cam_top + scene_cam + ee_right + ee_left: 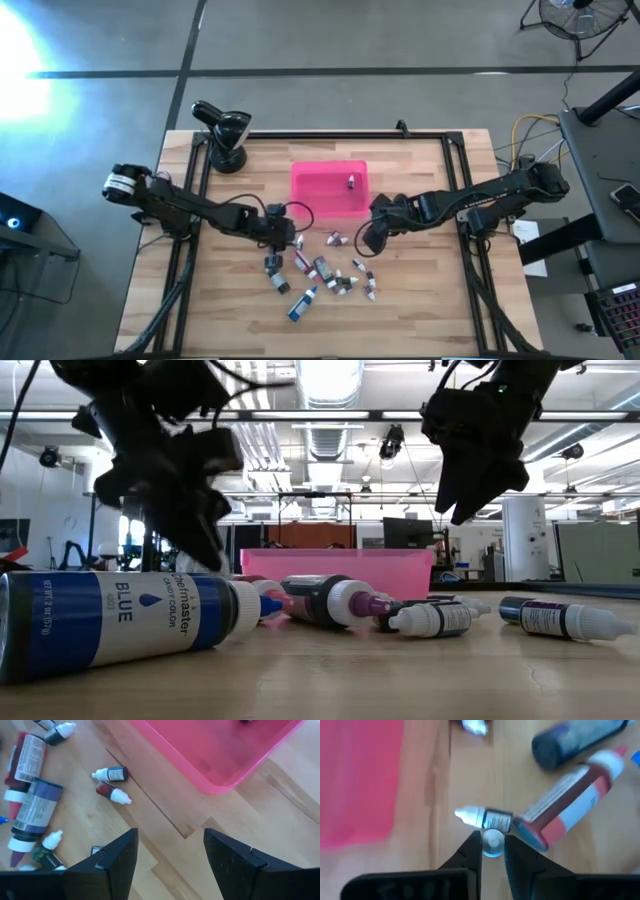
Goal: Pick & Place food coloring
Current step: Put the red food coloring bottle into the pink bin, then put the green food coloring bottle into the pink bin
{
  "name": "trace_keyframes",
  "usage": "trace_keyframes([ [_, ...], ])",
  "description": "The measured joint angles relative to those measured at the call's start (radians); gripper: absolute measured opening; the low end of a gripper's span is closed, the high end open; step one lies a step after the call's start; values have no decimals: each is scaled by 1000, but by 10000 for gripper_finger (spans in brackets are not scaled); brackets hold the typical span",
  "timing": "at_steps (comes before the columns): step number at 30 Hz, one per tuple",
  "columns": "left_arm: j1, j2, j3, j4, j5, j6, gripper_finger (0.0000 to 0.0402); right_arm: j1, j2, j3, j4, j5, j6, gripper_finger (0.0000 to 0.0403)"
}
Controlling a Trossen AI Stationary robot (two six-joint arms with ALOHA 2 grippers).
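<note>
Roughly a dozen food coloring bottles [322, 272] lay scattered on their sides across the near middle of the wooden desk [420, 320], just near of the pink tray [320, 190]. One small bottle [352, 182] already sat inside the tray, toward its right part. A larger blue-labelled bottle [110, 622] lay closest to the low camera, cap pointing right, and a bottle with a red body [570, 802] rested just beside the left claw's working spot.

The left claw [290, 235] hovered low over the left edge of the scatter, beside the tray's near left corner. Its fingers [470, 855] were pressed nearly together on a small pale-capped bottle [493, 843], seen end-on between the tips; another small dropper bottle [485, 817] lay on the wood touching it on the far side.

The right claw [368, 238] hung above the desk at the tray's near right corner, raised off the surface, its two fingers [115, 860] spread wide with only bare wood between them. Two tiny bottles [112, 782] lay side by side beyond its tips.
</note>
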Motion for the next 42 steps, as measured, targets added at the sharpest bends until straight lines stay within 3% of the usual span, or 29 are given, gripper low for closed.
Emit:
trace_keyframes([
  [5,8,-77,44,-46,-49,28,34,-1,2,-1,39,-25,-11,219],
  [12,68,-98,149,-75,-182,198,33,0,62,-3,45,-41,3,219],
  [20,260,-19,201,-56,-177,252,35,20,113,-3,103,-120,13,219],
  [25,340,1,201,-74,-126,156,79,63,107,-3,97,-129,15,219],
  [33,313,-9,219,-94,-124,149,152,154,106,-3,96,-207,-107,219],
  [36,295,-9,253,-178,-102,145,157,187,106,-3,93,-218,-133,219],
  [42,238,-10,303,-337,-95,105,158,221,147,-3,73,-262,-1,219],
])
